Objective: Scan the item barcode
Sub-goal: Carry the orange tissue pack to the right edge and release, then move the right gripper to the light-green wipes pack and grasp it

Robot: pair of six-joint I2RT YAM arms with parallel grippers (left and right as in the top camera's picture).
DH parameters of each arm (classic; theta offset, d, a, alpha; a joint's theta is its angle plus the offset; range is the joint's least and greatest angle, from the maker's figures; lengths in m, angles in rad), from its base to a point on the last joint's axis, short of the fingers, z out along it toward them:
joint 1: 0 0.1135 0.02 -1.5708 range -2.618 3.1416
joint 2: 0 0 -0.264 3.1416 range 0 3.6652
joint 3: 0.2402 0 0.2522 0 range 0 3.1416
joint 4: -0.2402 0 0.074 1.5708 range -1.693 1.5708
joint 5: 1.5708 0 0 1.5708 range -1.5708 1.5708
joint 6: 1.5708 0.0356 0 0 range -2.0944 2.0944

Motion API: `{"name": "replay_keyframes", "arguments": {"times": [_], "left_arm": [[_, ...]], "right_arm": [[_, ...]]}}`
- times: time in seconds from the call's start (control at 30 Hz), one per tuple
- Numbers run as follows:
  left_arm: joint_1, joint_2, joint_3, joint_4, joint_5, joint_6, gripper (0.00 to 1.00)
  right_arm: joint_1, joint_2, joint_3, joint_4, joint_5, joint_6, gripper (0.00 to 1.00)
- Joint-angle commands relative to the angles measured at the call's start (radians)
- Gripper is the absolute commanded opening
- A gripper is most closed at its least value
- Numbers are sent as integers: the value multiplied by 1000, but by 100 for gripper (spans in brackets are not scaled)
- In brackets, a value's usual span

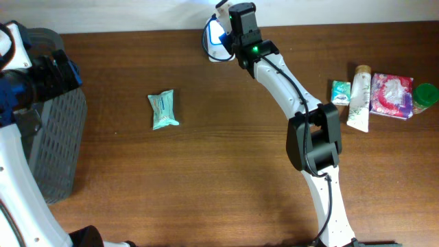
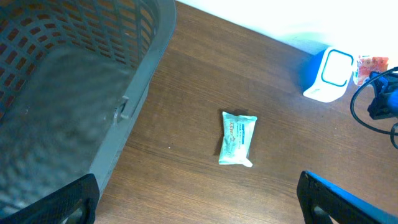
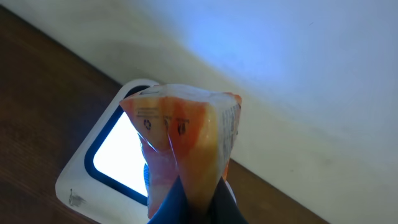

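Right now my right end effector (image 3: 186, 204) is clamped shut on one end of an orange and yellow crinkled plastic pouch (image 3: 186, 134). It holds the pouch in front of the lit window of the white barcode scanner with a blue rim (image 3: 106, 168), at the back edge of the brown wooden desk (image 1: 206, 178), by the pale wall.

My left end effector (image 2: 196, 186) is spread wide with nothing between its fingers, above the grey plastic lattice basket (image 2: 93, 68) at the left end of the desk. Of the basket's inside I see only a blurred grey floor and holed walls.

The left wrist view shows the flat teal wipes packet (image 2: 237, 138) lying alone on the desk between the basket and the scanner, apart from both. Only the right wrist view shows the pouch's printed seam and the glowing window close behind it. Only the overhead view shows a cluster at the right end: a small green and white sachet (image 1: 340, 92), a cream tube (image 1: 360, 101), a pink patterned packet (image 1: 391, 95) and a round green object (image 1: 426, 95), lying side by side.
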Motion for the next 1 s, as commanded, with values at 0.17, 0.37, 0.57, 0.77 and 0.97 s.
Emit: {"name": "replay_keyframes", "arguments": {"times": [0.17,0.37,0.57,0.77,0.97], "left_arm": [[-2,-13,10,-1,0,-4,99],[-2,-13,10,-1,0,-4,99],[-2,-13,10,-1,0,-4,99],[-2,-13,10,-1,0,-4,99],[-2,-13,10,-2,0,-4,99]], "right_arm": [[-223,-184,-1,-308,152,378,4],[-563,-192,-5,-846,82,423,4],[-628,-192,-81,-856,-70,424,94],[-553,-382,-80,-875,-340,425,99],[-296,-397,-80,-836,-697,424,99]]}}
